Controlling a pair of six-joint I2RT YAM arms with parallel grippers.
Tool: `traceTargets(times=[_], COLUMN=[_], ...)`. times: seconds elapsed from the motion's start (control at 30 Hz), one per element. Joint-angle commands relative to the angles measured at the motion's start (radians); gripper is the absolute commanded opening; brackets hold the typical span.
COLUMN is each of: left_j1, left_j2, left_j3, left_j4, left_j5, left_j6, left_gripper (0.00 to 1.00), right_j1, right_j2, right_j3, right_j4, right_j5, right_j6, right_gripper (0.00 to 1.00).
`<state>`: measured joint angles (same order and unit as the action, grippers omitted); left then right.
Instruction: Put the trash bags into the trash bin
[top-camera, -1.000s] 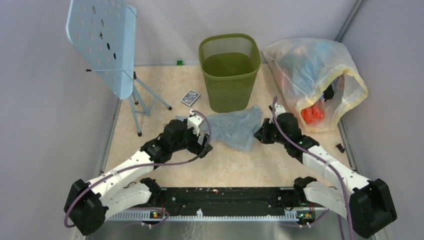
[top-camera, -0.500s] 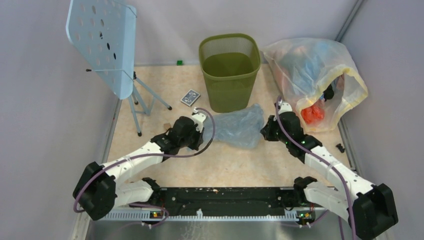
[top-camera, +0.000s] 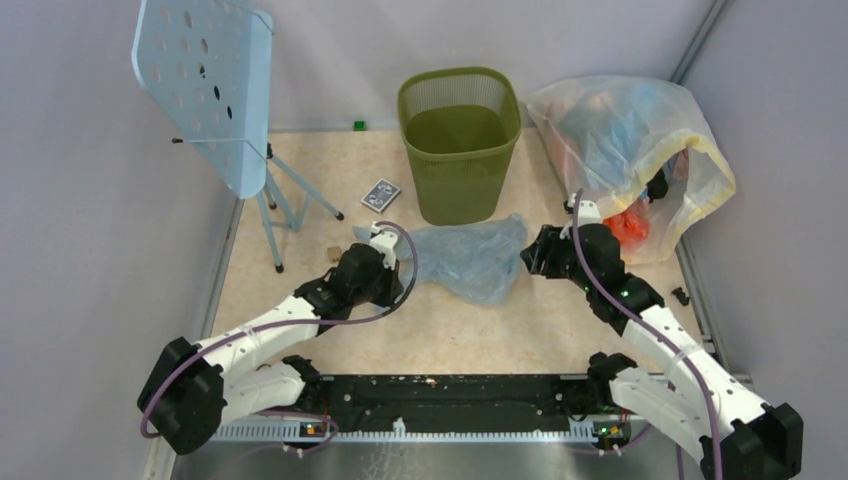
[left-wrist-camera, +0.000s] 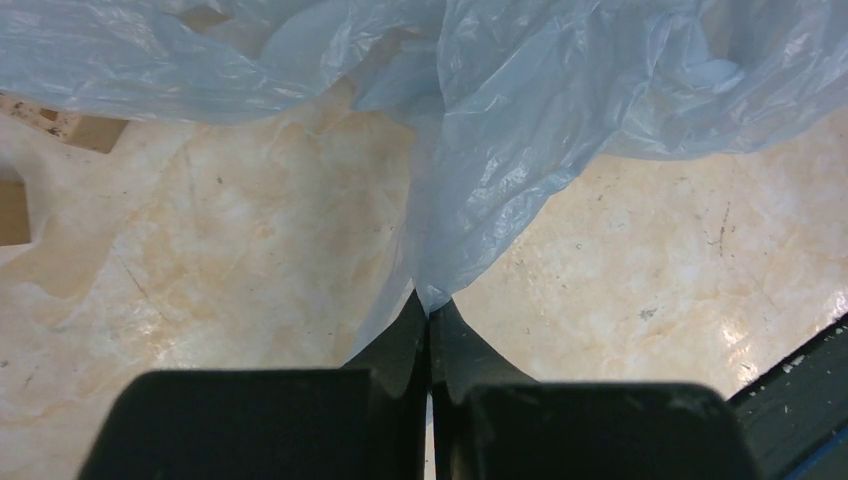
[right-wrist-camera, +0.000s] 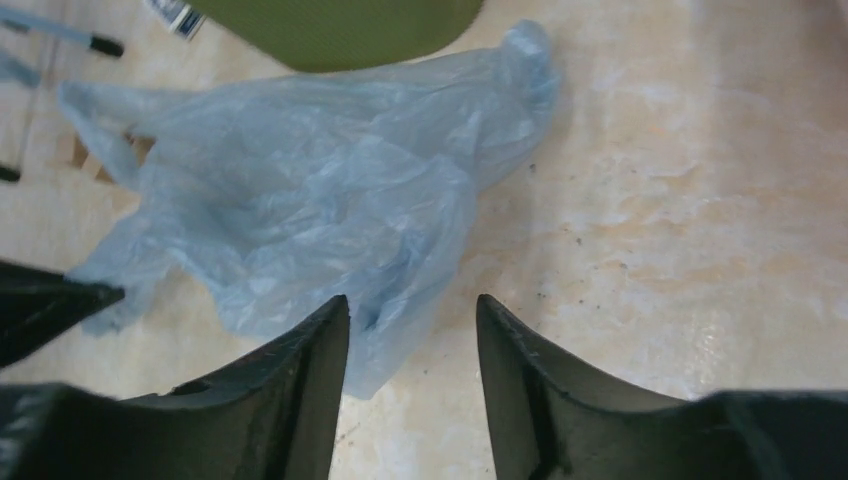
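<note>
Found the trash bag (top-camera: 465, 255) lying crumpled on the beige marbled table (top-camera: 450, 320), outside the trash bin (top-camera: 455, 190) and just in front of its near side; could not tell whether bag and bin touched. Saw the bin standing upright near the back wall, mouth up, between a pale blue perforated panel (top-camera: 205, 90) on a tripod at the left and a big clear-yellowish sack (top-camera: 630, 150) of coloured items at the right. Noted a small patterned card (top-camera: 380, 194) flat on the table just left of the bin. Found the left gripper (top-camera: 398, 272) at the bag's left end. Confirmed from the left wrist view that the left gripper (left-wrist-camera: 430, 310) had its two black fingers pressed together, pinching a thin fold of the trash bag (left-wrist-camera: 560, 100), with the rest of the plastic fanning away from the tips over the tabletop. Found the right gripper (top-camera: 530, 260) at the bag's right end, close to the sack. Saw from the right wrist view the right gripper (right-wrist-camera: 412, 310) with its fingers spread apart and clamping nothing, the near tip of the trash bag (right-wrist-camera: 330, 200) lying in the gap beside one finger, and the olive base of the trash bin (right-wrist-camera: 340, 25) at the top edge.
</note>
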<state>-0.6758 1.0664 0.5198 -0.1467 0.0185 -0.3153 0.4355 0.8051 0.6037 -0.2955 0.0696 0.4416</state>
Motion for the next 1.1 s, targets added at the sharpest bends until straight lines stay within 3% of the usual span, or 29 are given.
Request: traceTargets(times=[0.0, 0.13, 0.23, 0.33, 0.4, 0.5, 0.53, 0.8, 0.97, 1.07], left_j1=[0.002, 0.002, 0.002, 0.002, 0.002, 0.005, 0.008, 0.061, 0.067, 0.066], left_j2=[-0.026, -0.029, -0.027, -0.026, -0.026, -0.039, -0.045, -0.154, -0.181, -0.169], left_j3=[-0.005, 0.000, 0.002, 0.000, -0.004, -0.023, -0.031, -0.090, -0.123, -0.133], left_j4=[0.063, 0.060, 0.062, 0.067, 0.072, 0.083, 0.083, -0.053, -0.048, 0.027], left_j5=[0.063, 0.074, 0.076, 0.077, 0.075, 0.067, 0.061, -0.009, 0.063, 0.227], left_j6=[-0.030, -0.031, -0.036, -0.045, -0.055, -0.084, -0.095, -0.178, -0.196, -0.161], left_gripper=[0.00, 0.00, 0.00, 0.00, 0.00, 0.00, 0.00, 0.00, 0.00, 0.00], right_j1=[-0.004, -0.004, -0.004, -0.004, -0.005, -0.004, -0.004, -0.097, -0.197, -0.201], right_j2=[0.000, 0.003, 0.049, 0.117, 0.151, 0.170, 0.168, 0.059, -0.013, -0.006], right_j3=[-0.027, -0.106, -0.141, -0.149, -0.156, -0.145, -0.133, -0.053, -0.062, -0.048], right_j4=[0.057, 0.118, 0.169, 0.190, 0.209, 0.207, 0.190, -0.023, -0.036, -0.014], right_j5=[-0.252, -0.315, -0.341, -0.330, -0.315, -0.249, -0.209, 0.171, 0.236, 0.171], right_j6=[-0.001, 0.049, 0.058, 0.050, 0.048, 0.047, 0.045, 0.071, 0.110, 0.081], right_gripper=[0.56, 0.75, 0.79, 0.63, 0.45, 0.05, 0.00, 0.00, 0.00, 0.00])
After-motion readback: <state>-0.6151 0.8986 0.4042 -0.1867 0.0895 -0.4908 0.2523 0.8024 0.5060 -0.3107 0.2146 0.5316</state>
